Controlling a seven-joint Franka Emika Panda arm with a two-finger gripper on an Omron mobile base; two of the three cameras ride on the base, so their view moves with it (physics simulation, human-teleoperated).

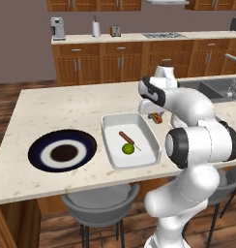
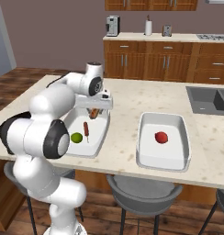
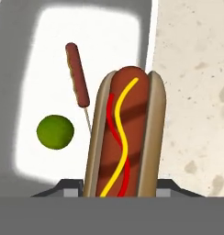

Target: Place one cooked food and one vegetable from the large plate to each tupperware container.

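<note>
My gripper (image 1: 156, 115) is shut on a hot dog (image 1: 157, 117) with mustard and ketchup stripes, held just above the near tupperware container's (image 1: 117, 130) rim on the side away from the plate. In the hand view the hot dog (image 3: 125, 133) stands lengthwise between my fingers over that rim. Inside this container (image 2: 99, 137) lie a sausage on a stick (image 3: 77, 73) and a round green vegetable (image 3: 55, 131). The second tupperware container (image 2: 171, 156) holds a red tomato (image 2: 161, 137). The large plate (image 1: 36, 150) sits at the left with nothing visible on it.
A grey sink basin (image 2: 210, 98) with a faucet (image 1: 233, 77) lies at the counter's far right. Grey stools (image 1: 98, 201) stand under the front edge. Wooden cabinets and a coffee machine (image 1: 57, 28) line the back wall.
</note>
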